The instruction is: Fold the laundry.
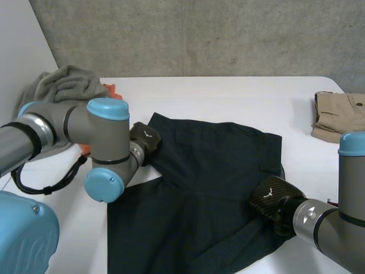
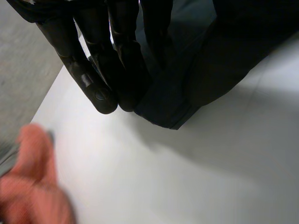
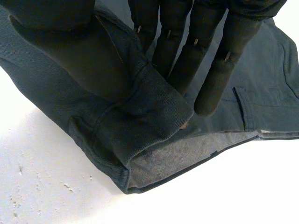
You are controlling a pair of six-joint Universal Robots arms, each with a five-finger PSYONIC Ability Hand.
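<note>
A dark navy garment [image 1: 211, 171] lies spread across the middle of the white table [image 1: 228, 97]. My left hand [image 1: 145, 140] is at the garment's far left corner. In the left wrist view its fingers [image 2: 93, 70] are closed on that corner [image 2: 173, 100], which hangs a little above the table. My right hand [image 1: 268, 197] is at the garment's near right edge. In the right wrist view its fingers [image 3: 182, 51] and thumb pinch a folded-over hem [image 3: 140, 126], with the paler inside of the cloth showing beneath.
A crumpled grey cloth pile [image 1: 65, 85] sits at the back left with an orange item [image 1: 111, 89] beside it, seen blurred past my left fingertips [image 2: 32, 186]. A folded tan garment [image 1: 339, 117] lies at the right edge.
</note>
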